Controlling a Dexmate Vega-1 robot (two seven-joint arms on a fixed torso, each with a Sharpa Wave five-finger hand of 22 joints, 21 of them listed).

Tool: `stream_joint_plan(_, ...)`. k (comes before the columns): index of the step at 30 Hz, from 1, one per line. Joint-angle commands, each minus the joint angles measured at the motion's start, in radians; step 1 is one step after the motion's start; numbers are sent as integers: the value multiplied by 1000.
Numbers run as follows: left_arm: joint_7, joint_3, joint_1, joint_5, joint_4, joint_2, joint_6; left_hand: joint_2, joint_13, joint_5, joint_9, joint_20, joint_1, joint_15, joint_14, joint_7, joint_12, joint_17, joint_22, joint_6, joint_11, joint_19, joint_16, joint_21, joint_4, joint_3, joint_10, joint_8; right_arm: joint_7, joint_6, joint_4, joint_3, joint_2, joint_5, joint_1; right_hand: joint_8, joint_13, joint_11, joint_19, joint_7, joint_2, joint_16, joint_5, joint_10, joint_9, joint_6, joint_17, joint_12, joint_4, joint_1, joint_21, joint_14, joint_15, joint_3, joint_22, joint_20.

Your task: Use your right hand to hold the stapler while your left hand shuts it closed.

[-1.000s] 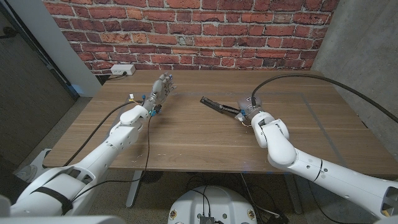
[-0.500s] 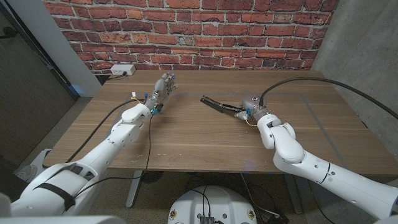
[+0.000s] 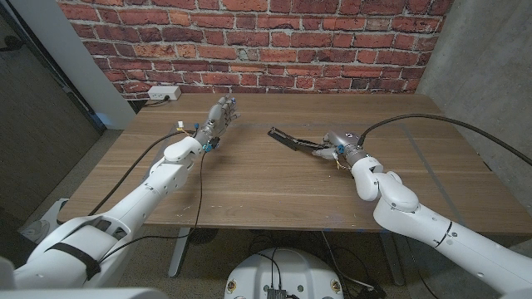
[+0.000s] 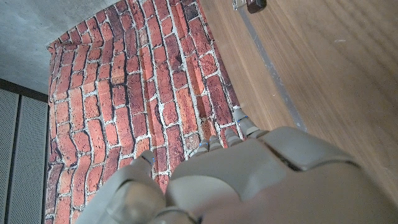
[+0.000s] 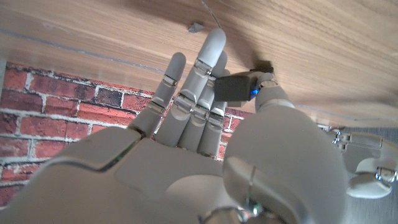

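The stapler (image 3: 293, 140) lies on the wooden table (image 3: 249, 187) a little right of the picture's centre in the head view, its dark top arm swung open and pointing toward the upper left of the frame. The right hand (image 3: 333, 144) sits at the stapler's right end, and in the right wrist view its fingers (image 5: 200, 81) reach along the table while the thumb presses against a dark block (image 5: 235, 88), which looks like the stapler's end, so the hand appears to pinch that end between thumb and fingers; how firm the hold is cannot be told. The left hand (image 3: 218, 116) stands well apart from the stapler, in the upper left-centre of the head view, raised on its edge with the fingers held close together and nothing in them. In the left wrist view the back of the left hand (image 4: 249, 180) shows against the brick wall (image 4: 161, 93). Judged from this, the holding half of the task is about set up, while the closing half is not yet begun: the left hand must cross to the stapler and press the open arm down.
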Motion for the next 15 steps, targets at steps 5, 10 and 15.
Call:
stream_joint_plan(5, 12, 9, -7, 11, -22, 4, 17, 116, 3, 7, 3, -16, 5, -17, -199, 5, 1, 2, 3, -284, 0, -172, 0, 2, -4, 2, -223, -4, -198, 241, 81, 226, 53, 352, -146, 5, 8, -20, -4, -51, 136, 6, 0, 60, 12, 71, 9, 7, 32, 134, 22, 19, -3, 26, 11, -161)
stream_joint_plan(10, 13, 12, -9, 13, -26, 2, 22, 116, 3, 7, 3, -16, 5, -16, -199, 5, 1, 2, 3, -285, 0, -172, 0, 2, -4, 2, -223, -4, -207, 301, 100, 265, 62, 400, -167, 6, 13, -25, -17, -54, 131, 5, 0, 55, 17, 72, 14, 6, 29, 137, 29, 17, -2, 22, 14, -163)
stream_joint_plan(15, 13, 18, -14, 19, -26, 2, 27, 115, 3, 7, 3, -17, 6, -17, -200, 4, 1, 2, 3, -285, -2, -172, 0, 2, -5, 1, -224, -4, -219, 354, 118, 300, 73, 437, -188, 7, 21, -36, -38, -69, 131, 2, 4, 46, 25, 71, 20, 4, 29, 139, 38, 9, -2, 15, 19, -163)
